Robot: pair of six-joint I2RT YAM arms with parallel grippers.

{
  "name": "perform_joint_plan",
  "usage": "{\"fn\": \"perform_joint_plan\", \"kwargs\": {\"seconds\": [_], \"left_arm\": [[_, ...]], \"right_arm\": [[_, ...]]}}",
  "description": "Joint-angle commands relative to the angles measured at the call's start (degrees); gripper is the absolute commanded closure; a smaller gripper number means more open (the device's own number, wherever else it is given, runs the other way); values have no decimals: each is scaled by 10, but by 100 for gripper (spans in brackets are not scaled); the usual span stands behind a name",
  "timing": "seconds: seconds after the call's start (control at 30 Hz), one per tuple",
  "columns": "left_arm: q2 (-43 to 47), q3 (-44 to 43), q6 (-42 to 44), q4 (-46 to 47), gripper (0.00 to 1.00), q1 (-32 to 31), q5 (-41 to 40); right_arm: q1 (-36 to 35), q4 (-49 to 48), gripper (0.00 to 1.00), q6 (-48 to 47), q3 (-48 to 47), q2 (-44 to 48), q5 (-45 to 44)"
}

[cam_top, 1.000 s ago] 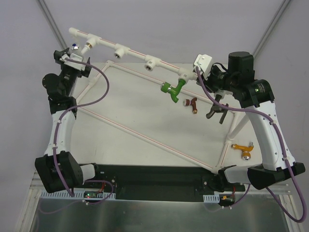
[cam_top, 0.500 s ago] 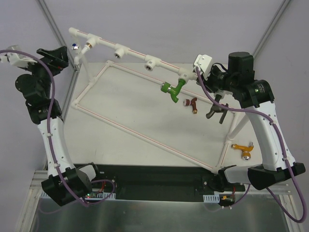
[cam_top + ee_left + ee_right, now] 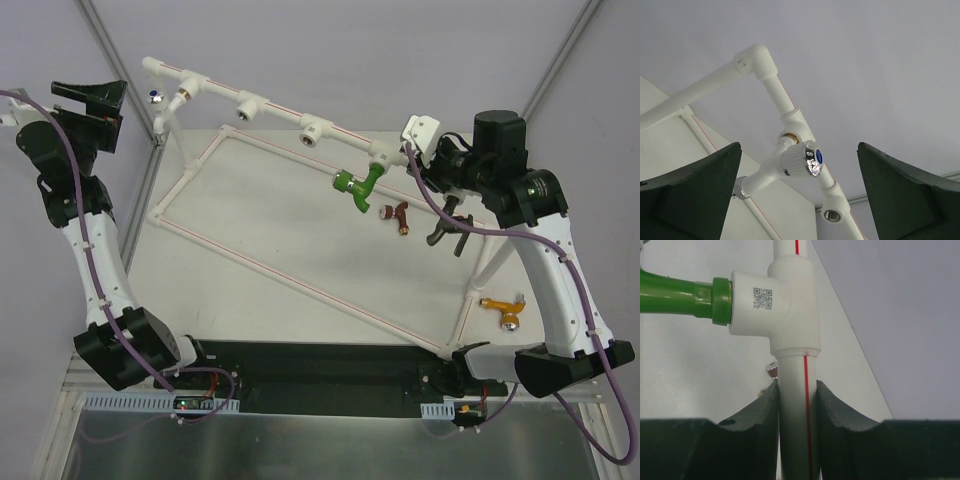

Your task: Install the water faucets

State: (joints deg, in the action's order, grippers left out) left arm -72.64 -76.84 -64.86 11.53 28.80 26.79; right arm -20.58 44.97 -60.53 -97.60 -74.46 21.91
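A white faucet (image 3: 162,108) with a blue-dotted chrome knob sits screwed into the left tee of the white pipe frame (image 3: 270,105). My left gripper (image 3: 98,108) is open and empty, raised left of it. In the left wrist view the faucet (image 3: 785,167) shows between my fingers (image 3: 695,195), untouched. A green faucet (image 3: 358,185) sits in a tee further right. My right gripper (image 3: 437,168) is shut on the pipe (image 3: 796,430) just below that tee (image 3: 782,305), with the green faucet (image 3: 675,295) at the left. A dark grey (image 3: 450,232) faucet sits in another tee of the top pipe. Dark red and orange (image 3: 505,305) faucets lie loose.
Two tees (image 3: 248,106) (image 3: 314,131) in the middle of the top pipe show open metal sockets. The frame's lower rectangle (image 3: 300,285) lies flat across the table. Tent poles stand at the back corners.
My left arm has pulled away from the white faucet, swinging left and up with the gripper open. My right arm has stayed clamped on the pipe.
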Motion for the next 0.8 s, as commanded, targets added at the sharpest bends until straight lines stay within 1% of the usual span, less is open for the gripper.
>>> {"fn": "perform_joint_plan", "kwargs": {"seconds": [0.0,0.13,0.17,0.23,0.27,0.33,0.37,0.47,0.53,0.67,0.73,0.77], "left_arm": [[-19,-76,109,-15,1,-17,46],[-38,-96,226,-22,3,-30,50],[-42,-101,286,-23,3,-36,50],[-52,-114,345,-23,4,-56,62],[-56,-120,405,-24,5,-63,67],[-60,-122,470,-30,7,-90,62],[-62,-126,536,-37,7,-101,48],[-72,-135,643,-66,7,-124,25],[-85,-140,678,-74,7,-124,22],[-102,-168,741,-115,11,-128,14],[-102,-173,769,-141,12,-139,-3],[-102,-180,802,-152,12,-145,-14]], "right_arm": [[-8,-12,98,7,7,10,14],[-9,-12,98,7,7,11,16],[-8,-11,98,7,7,12,16],[-8,-12,98,9,7,12,18],[-9,-12,98,9,6,12,19],[-9,-11,98,9,7,12,23],[-9,-12,98,9,7,12,23],[-9,-13,98,9,7,14,24],[-9,-14,98,10,9,16,25],[-8,-14,98,11,11,20,25],[-9,-14,98,11,11,21,26],[-9,-15,98,12,10,21,27]]}}
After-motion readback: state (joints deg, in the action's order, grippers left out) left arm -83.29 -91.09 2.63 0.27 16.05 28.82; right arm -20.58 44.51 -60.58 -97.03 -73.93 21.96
